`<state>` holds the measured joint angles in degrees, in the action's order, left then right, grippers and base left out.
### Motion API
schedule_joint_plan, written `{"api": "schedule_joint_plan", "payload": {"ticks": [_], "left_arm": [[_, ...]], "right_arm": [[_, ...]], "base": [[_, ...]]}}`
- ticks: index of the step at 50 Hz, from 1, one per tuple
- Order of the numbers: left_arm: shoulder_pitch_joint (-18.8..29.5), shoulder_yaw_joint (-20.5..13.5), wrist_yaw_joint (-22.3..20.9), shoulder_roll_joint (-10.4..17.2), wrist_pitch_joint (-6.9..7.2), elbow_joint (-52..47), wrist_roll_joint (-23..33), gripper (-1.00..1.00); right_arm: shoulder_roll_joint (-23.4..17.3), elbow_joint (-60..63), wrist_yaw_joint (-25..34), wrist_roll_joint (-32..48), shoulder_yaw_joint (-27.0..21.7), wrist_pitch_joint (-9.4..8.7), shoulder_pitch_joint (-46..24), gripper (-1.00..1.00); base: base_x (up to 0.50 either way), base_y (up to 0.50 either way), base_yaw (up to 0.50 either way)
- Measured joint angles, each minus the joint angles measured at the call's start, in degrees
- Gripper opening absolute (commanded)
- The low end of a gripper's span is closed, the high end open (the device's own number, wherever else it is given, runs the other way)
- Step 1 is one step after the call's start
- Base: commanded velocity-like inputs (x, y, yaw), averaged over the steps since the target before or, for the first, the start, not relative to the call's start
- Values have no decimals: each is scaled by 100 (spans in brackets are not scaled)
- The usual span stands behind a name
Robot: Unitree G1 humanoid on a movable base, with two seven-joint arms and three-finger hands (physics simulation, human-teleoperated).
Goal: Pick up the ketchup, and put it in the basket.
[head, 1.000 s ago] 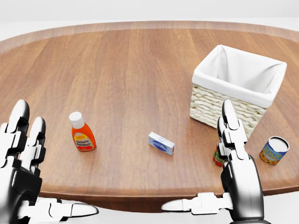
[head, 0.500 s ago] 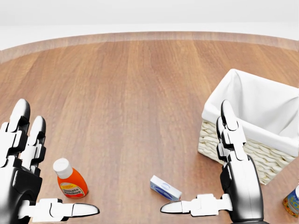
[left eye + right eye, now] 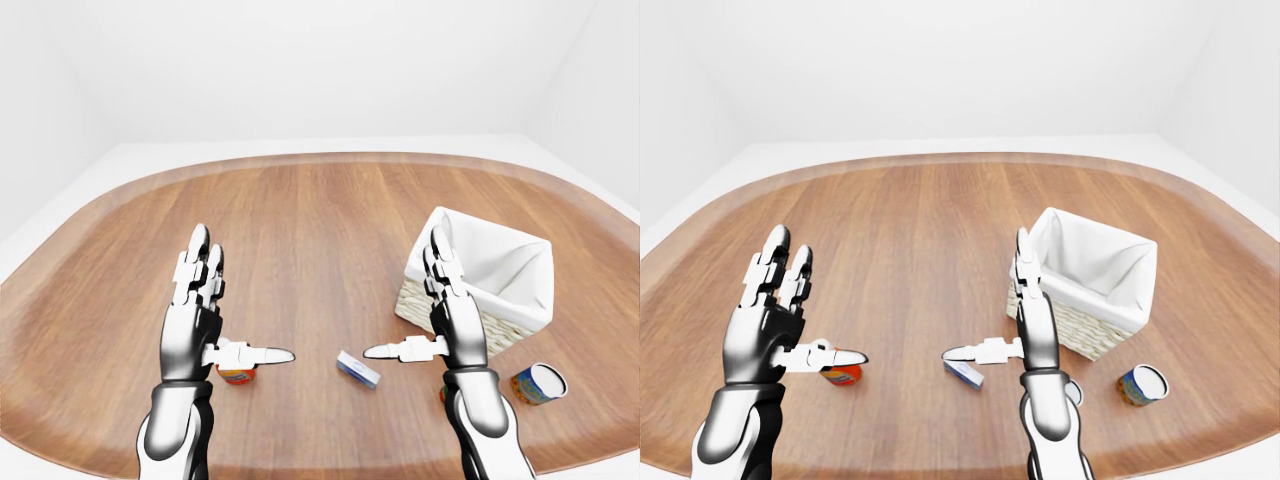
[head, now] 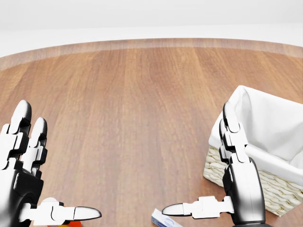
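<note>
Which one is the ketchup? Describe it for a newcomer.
On the wooden table, look left of the white-lined wicker basket, past the small blue-and-white box. The ketchup sits under the left hand's thumb, the only orange item.

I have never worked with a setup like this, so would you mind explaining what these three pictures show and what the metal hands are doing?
These are simulator renders from three cameras on a humanoid robot's head, looking out over its own arms. The left-eye and right-eye views are a pair and show nearly the same scene; the head view is more zoomed in.

The left hand and right hand each have three fingers. Both are raised and open, holding nothing.

Below them is a rounded wooden table. On it stand a wicker basket with a white lining, a small blue and white box, a can near the basket, and an orange ketchup bottle, mostly hidden behind the left thumb. Another item by the right wrist is too hidden to identify.
</note>
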<state>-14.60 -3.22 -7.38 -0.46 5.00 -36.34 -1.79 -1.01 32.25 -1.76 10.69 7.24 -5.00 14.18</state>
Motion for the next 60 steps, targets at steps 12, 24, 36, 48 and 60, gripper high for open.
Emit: {"api": "schedule_joint_plan", "payload": {"ticks": [12,24,36,48,60], "left_arm": [[-15,0,-16,7,0,2,5,100],[-49,-145,-74,1,0,-19,3,100],[-45,-583,-205,-27,-31,330,-9,100],[-67,-939,-348,-34,-545,1019,113,100],[-2,-1190,-402,12,-945,1597,205,100]], "right_arm": [[4,-43,-24,27,-4,8,-6,100],[13,-93,-34,27,-36,26,-26,100],[26,-158,-45,31,-81,58,-51,100],[39,-184,-68,43,-124,62,-72,100],[43,-191,-73,54,-142,64,-77,100]], "base": [[0,0,0],[0,0,0],[0,0,0],[0,0,0],[0,0,0]]}}
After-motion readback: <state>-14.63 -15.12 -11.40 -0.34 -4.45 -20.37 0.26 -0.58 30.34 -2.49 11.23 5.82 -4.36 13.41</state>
